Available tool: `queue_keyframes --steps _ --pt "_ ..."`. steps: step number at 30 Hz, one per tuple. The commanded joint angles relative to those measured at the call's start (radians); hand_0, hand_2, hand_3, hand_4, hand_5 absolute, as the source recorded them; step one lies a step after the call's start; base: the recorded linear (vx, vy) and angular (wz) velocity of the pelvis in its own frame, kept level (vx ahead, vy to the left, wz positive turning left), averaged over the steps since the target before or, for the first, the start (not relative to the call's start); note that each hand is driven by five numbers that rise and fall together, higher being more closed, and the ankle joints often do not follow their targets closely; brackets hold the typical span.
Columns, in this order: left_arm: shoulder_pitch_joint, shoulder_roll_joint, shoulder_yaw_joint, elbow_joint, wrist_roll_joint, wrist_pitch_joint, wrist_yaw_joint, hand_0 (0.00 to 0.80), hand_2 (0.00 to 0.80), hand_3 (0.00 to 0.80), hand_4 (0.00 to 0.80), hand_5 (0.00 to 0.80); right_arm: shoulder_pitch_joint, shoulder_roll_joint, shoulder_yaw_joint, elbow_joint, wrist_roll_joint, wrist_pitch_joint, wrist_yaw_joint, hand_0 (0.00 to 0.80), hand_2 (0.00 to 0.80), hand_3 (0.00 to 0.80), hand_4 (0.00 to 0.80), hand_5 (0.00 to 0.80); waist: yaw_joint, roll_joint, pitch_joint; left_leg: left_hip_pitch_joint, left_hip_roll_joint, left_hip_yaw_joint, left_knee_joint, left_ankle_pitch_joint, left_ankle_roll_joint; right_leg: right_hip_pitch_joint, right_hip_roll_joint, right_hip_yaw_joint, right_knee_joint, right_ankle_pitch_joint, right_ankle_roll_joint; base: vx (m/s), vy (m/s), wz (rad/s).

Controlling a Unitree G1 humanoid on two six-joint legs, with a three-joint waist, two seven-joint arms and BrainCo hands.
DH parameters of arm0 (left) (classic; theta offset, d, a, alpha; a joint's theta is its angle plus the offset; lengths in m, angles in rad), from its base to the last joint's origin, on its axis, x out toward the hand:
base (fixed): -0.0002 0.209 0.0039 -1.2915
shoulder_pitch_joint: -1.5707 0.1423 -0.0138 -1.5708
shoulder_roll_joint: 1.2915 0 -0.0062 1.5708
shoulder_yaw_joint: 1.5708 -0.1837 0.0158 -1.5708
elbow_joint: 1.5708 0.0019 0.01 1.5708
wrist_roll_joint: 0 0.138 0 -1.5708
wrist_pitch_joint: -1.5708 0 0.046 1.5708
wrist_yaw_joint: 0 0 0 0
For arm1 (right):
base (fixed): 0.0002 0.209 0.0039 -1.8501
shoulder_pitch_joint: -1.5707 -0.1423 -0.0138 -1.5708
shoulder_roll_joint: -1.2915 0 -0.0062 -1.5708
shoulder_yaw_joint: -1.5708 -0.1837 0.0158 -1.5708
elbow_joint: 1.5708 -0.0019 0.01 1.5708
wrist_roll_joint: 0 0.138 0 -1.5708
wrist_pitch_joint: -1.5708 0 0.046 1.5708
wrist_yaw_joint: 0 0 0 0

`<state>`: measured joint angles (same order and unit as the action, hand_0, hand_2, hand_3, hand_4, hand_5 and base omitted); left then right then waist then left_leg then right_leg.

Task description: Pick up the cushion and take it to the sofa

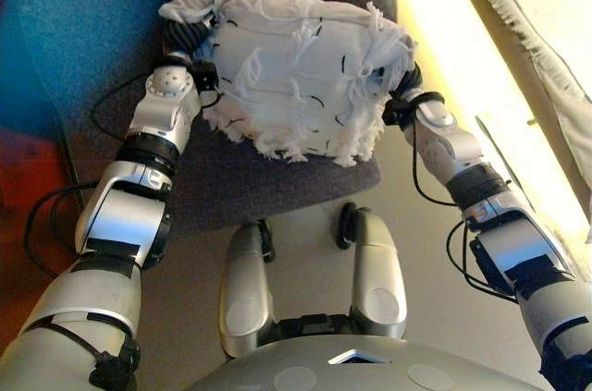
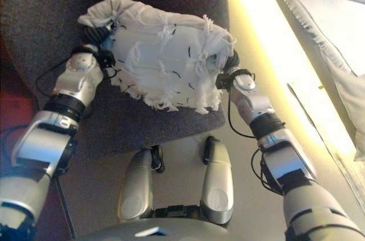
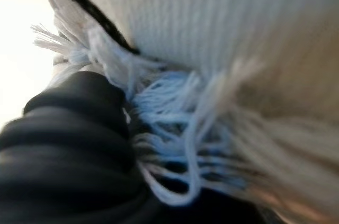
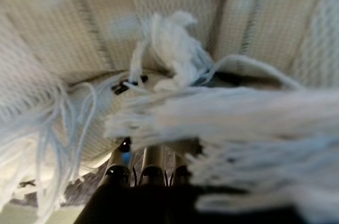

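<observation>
The cushion [image 1: 296, 77] is white and knitted, with thin dark stitches and long fringes. It sits between my two hands over the seat of a dark grey chair [image 1: 268, 188], its lower fringe ending short of the seat's front edge. My left hand [image 1: 188, 40] presses against the cushion's left end; only its dark ribbed cover shows, also in the left wrist view [image 3: 69, 144]. My right hand [image 1: 407, 86] is at the cushion's right end. In the right wrist view its fingers [image 4: 151, 163] run straight in under the cushion [image 4: 106, 38] and its fringe.
A cream upholstered piece with a fringed cover [image 1: 546, 3] stands at the far right, beyond a bright strip of floor [image 1: 462, 58]. My own base's legs and wheels [image 1: 347, 220] stand just in front of me, on pale floor.
</observation>
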<state>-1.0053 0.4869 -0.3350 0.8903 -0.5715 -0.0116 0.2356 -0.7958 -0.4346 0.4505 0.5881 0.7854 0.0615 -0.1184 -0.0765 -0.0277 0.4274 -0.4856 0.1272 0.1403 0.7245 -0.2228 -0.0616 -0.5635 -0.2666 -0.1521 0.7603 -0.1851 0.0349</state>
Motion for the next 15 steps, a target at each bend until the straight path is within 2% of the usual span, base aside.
queue_keyframes --steps 1,7,15 --pt "-0.212 -0.068 -0.053 -0.038 -0.036 -0.124 0.020 0.800 0.800 0.800 0.800 0.800 -0.115 0.132 0.100 -0.115 -0.032 0.008 0.070 0.800 0.800 0.800 0.800 0.800 0.003 0.014 -0.006 0.028 0.045 0.000 0.004 -0.080 -0.057 0.103 -0.069 0.083 -0.107 0.012 0.118 0.042 -0.020 -0.04" --pt "-0.246 -0.088 -0.060 -0.068 -0.039 -0.228 0.041 0.800 0.800 0.800 0.800 0.800 -0.105 0.171 0.156 -0.172 -0.049 0.038 0.090 0.800 0.800 0.800 0.800 0.800 -0.009 0.010 -0.004 0.027 0.053 0.009 -0.006 -0.072 -0.065 0.089 -0.066 0.091 -0.108 0.013 0.121 0.046 -0.012 -0.06" --pt "-0.243 -0.065 -0.072 -0.186 -0.065 -0.293 0.028 0.800 0.800 0.800 0.800 0.800 -0.101 0.175 0.162 -0.230 -0.027 0.002 0.045 0.800 0.800 0.800 0.800 0.800 -0.004 0.022 -0.008 0.039 0.046 0.023 -0.036 -0.058 -0.064 0.099 -0.071 0.086 -0.127 0.018 0.121 0.044 0.022 -0.06"
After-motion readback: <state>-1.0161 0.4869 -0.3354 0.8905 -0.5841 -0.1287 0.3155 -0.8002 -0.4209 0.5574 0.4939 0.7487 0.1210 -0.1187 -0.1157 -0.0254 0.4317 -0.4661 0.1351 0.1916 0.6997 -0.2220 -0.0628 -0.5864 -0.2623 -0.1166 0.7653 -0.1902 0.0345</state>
